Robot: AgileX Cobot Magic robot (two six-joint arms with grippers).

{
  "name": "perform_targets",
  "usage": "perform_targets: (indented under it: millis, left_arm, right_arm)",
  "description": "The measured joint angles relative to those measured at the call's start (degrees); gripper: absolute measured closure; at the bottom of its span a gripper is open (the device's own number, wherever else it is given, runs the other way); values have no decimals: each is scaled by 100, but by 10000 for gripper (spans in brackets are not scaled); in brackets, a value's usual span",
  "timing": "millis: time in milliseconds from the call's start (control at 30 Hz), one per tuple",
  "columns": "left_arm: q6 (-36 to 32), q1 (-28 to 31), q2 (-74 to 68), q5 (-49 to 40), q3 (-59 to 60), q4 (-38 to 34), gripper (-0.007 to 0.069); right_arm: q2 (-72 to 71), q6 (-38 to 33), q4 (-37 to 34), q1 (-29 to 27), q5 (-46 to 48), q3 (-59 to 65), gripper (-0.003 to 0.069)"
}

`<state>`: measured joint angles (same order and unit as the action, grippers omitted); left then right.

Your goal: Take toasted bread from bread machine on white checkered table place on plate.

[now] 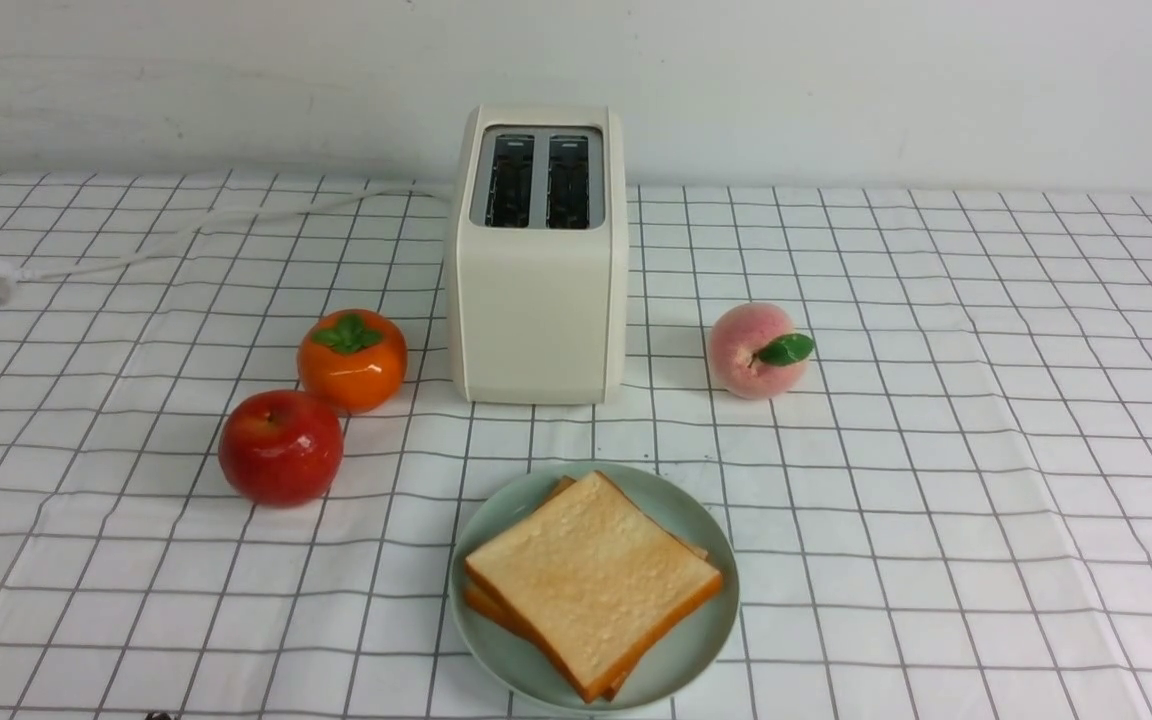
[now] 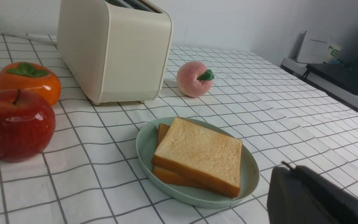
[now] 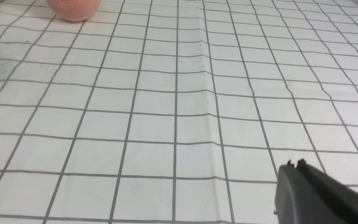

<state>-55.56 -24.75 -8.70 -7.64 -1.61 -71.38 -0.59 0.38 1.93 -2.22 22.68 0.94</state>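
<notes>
Two toast slices (image 1: 591,575), one plate (image 1: 701,655), one toaster (image 1: 536,300), one apple (image 1: 281,447), one persimmon (image 1: 352,360), one peach (image 1: 751,350).

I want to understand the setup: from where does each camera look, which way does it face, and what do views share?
Front: between the arms, facing forward over toaster, plate with toast; no robot part shows.
Left wrist: low, facing toaster, plate, apple; shut left hand at corner.
Right wrist: over the cloth; shut right hand at corner.
Shared: the peach in all three.

Plain white wall (image 1: 836,80) behind
</notes>
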Motion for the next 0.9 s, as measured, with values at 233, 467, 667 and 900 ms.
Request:
perform_targets:
  millis: [233,467,667,900]
  left_arm:
    - [0,0,0,0,0,0,636]
    - [0,0,0,0,0,0,628]
    - [0,0,0,7,0,0,623]
    - [593,6,0,764,0,727,637]
  right_arm:
    - [0,0,0,0,0,0,669]
    - [0,0,0,0,0,0,662]
    - [0,0,7,0,0,0,658]
    - [0,0,9,0,0,0,654]
